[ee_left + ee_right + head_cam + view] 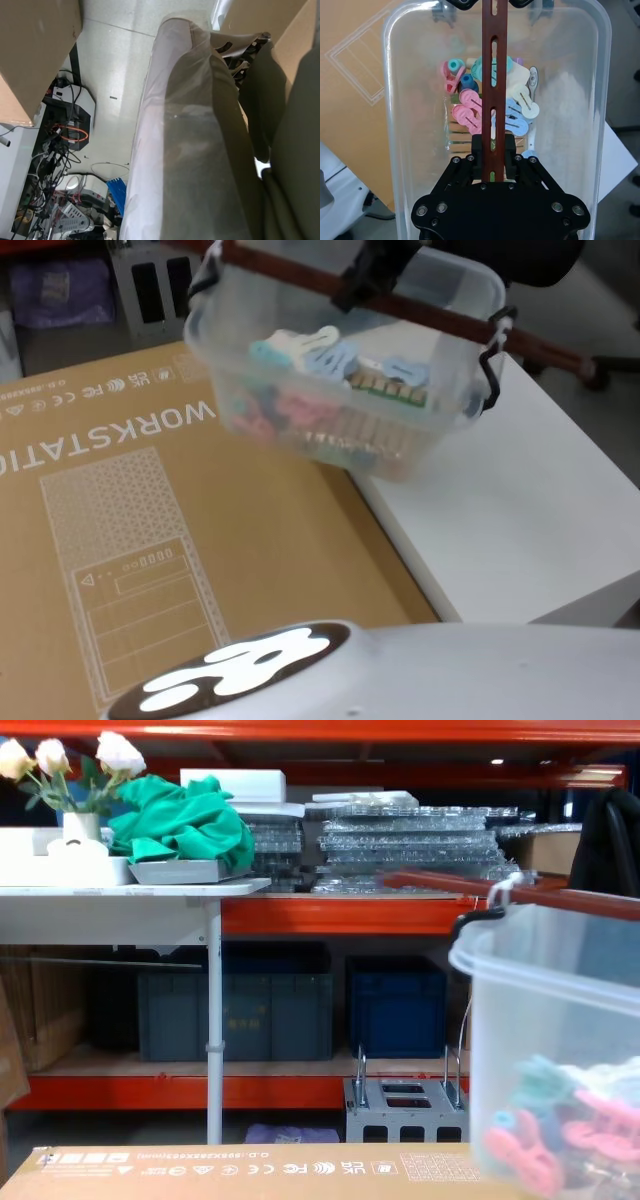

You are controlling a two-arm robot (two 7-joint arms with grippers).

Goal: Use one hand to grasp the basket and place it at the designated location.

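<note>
One right tool (493,150) clamped on basket (388,100) handle (488,85), basket's right side cut off in chest view.

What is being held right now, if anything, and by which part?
The right gripper holds the basket by its handle, with its fingers shut on the bar about midway along it.

The basket (350,380) is up in the air, right over the seam where the cardboard box (180,540) meets the table (520,510). The box is below it on the left, the table below on the right. Clothespins (490,107) are heaped inside it. The right gripper (494,150) sits on top, pinching the middle of its bar handle (430,312). Behind the basket and off to the left, a small metal crate (405,1105) sits on the floor.
</note>
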